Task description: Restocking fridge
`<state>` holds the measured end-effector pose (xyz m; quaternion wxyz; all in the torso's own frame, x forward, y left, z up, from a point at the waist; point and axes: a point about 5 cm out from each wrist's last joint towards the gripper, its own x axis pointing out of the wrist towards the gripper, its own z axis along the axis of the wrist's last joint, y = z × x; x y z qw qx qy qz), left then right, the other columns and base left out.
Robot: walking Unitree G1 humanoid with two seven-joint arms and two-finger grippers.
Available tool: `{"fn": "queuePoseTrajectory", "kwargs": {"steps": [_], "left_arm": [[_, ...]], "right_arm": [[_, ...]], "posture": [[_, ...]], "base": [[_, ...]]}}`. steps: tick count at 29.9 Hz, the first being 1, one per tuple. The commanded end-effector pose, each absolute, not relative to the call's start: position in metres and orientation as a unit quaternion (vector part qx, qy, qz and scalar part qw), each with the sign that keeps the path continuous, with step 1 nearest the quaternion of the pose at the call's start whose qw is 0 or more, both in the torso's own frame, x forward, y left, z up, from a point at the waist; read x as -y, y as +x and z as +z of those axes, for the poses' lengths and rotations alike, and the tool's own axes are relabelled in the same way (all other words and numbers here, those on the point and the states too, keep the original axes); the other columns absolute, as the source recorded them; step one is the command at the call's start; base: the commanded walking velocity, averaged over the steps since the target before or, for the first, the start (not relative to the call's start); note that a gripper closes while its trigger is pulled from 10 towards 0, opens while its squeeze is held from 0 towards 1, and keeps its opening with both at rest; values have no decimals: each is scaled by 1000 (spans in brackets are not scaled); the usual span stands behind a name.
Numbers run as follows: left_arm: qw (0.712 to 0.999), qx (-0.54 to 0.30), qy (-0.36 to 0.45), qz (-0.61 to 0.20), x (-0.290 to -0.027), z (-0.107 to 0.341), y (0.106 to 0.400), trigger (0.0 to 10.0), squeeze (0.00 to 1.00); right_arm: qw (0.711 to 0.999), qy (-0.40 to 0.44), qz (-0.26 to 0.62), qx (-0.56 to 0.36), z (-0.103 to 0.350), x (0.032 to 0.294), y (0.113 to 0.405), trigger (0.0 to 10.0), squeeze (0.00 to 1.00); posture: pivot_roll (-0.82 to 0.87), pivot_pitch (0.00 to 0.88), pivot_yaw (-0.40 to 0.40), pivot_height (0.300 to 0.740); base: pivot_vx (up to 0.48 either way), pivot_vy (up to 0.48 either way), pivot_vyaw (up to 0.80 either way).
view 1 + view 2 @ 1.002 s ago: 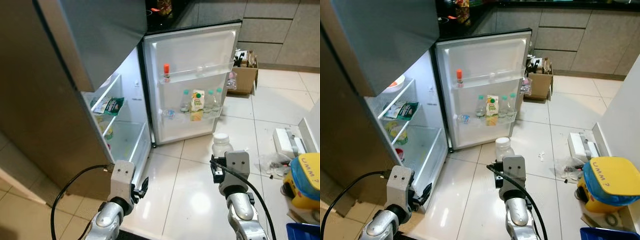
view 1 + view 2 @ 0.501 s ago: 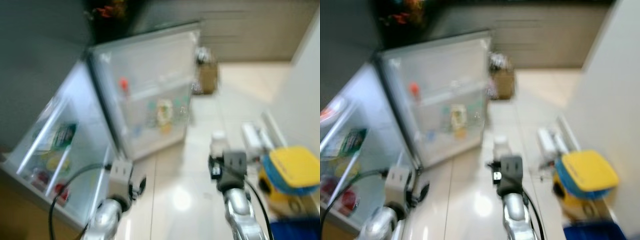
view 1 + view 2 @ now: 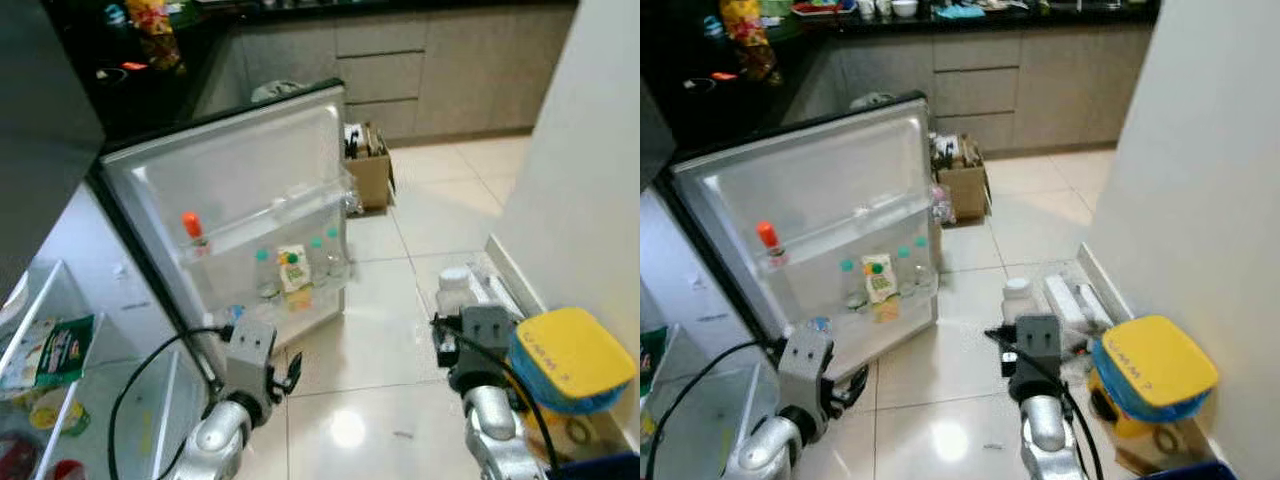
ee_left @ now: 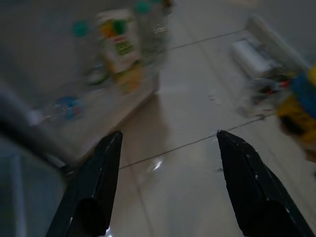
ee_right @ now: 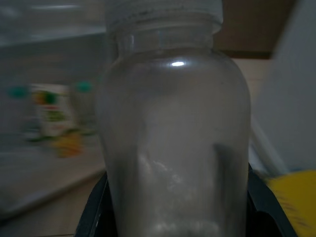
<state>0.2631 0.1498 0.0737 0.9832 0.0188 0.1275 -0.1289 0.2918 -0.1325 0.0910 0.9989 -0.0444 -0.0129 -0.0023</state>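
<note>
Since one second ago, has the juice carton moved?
No. The juice carton stands on the fridge door lower shelf among the green-capped bottles, as before; only the camera turned.

The fridge door stands open, its shelf holding a juice carton between bottles. The right hand holds a clear jar upright over the tiled floor, beside a yellow-lidded container.

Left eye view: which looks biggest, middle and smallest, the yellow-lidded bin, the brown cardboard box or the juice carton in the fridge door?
1. Yellow-lidded bin, though it is nearest the camera.
2. Brown cardboard box, farther away.
3. Juice carton in the white fridge door.
</note>
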Motion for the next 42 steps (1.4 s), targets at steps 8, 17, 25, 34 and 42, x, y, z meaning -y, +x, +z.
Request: {"fn": "queuePoseTrajectory", "kwargs": {"steps": [8, 17, 25, 34, 42], "left_arm": [[982, -135, 24, -131, -149, 70, 261, 10000, 0], [982, -135, 22, -131, -149, 70, 261, 10000, 0], [982, -134, 21, -130, -149, 70, 260, 10000, 0], [983, -135, 10, -122, -152, 70, 258, 10000, 0], [984, -147, 21, -95, -160, 63, 256, 10000, 0]], "right_arm": [[998, -53, -14, 12, 91, 139, 292, 10000, 0], [999, -51, -12, 11, 91, 140, 292, 10000, 0], [999, -49, -12, 11, 91, 139, 291, 10000, 0], [996, -72, -24, 56, 107, 149, 292, 10000, 0], [989, -77, 75, 102, 137, 129, 295, 10000, 0]], "posture": [[-104, 124, 57, 710], [-104, 124, 57, 710], [-104, 121, 58, 710], [-103, 114, 56, 710], [-104, 119, 57, 710]], "base": [[424, 0, 0], [392, -131, 0], [294, -353, 0], [0, 0, 0], [0, 0, 0]]}}
